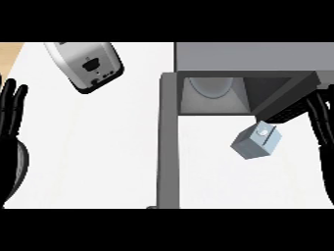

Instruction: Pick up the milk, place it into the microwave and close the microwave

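I read no text, label, brand, number or sign. The milk at my 2 o'clock, the microwave at 1 o'clock and the toaster at 11 o'clock show no legible marking.

The milk carton is pale blue-grey, the microwave dark grey, the toaster silver-white, the counter white, both hands black.
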`<act>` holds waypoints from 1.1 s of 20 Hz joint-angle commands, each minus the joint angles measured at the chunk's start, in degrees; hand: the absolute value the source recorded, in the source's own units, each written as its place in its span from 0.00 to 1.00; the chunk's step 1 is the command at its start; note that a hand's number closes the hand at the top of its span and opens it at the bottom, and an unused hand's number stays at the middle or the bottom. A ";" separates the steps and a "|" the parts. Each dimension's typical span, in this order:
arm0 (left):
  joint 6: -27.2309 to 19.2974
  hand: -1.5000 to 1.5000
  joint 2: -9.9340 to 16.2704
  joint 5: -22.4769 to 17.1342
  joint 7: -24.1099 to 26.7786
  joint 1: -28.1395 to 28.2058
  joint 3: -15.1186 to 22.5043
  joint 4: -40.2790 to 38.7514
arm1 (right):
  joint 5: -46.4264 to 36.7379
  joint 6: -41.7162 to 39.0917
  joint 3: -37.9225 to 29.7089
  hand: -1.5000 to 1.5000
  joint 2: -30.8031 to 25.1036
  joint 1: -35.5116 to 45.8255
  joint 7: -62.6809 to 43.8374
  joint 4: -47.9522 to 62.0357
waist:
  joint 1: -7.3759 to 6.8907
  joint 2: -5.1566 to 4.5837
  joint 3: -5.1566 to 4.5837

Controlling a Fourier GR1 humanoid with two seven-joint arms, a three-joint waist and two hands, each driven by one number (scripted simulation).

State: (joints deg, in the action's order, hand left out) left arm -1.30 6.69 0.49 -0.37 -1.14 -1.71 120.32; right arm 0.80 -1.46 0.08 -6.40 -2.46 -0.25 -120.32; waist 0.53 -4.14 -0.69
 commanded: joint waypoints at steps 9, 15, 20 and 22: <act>5.74 0.00 3.32 -14.49 -4.06 -3.75 -8.68 -8.03 | -27.46 29.62 15.05 0.00 6.33 13.66 -15.51 4.40 | -1.58 4.11 0.51; 9.84 0.00 6.26 -19.56 -4.85 2.59 -13.56 -3.28 | -37.32 37.72 22.58 0.00 6.39 19.13 -28.01 6.38 | -1.15 4.23 0.63; 13.33 0.00 5.39 -22.57 -4.79 10.74 -15.17 3.50 | -43.28 37.33 22.60 0.00 6.40 16.23 -33.33 3.16 | -0.91 4.30 0.67; 15.60 0.00 7.73 -26.58 -4.62 10.87 -19.46 1.39 | -45.21 38.09 23.84 0.00 6.40 10.81 -32.07 2.28 | -0.77 4.32 0.68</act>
State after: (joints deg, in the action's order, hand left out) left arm 11.72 12.44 -21.52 -3.79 7.09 -17.01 119.50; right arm -41.15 36.18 23.38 -0.05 13.04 -31.02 -116.15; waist -0.43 0.12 -0.07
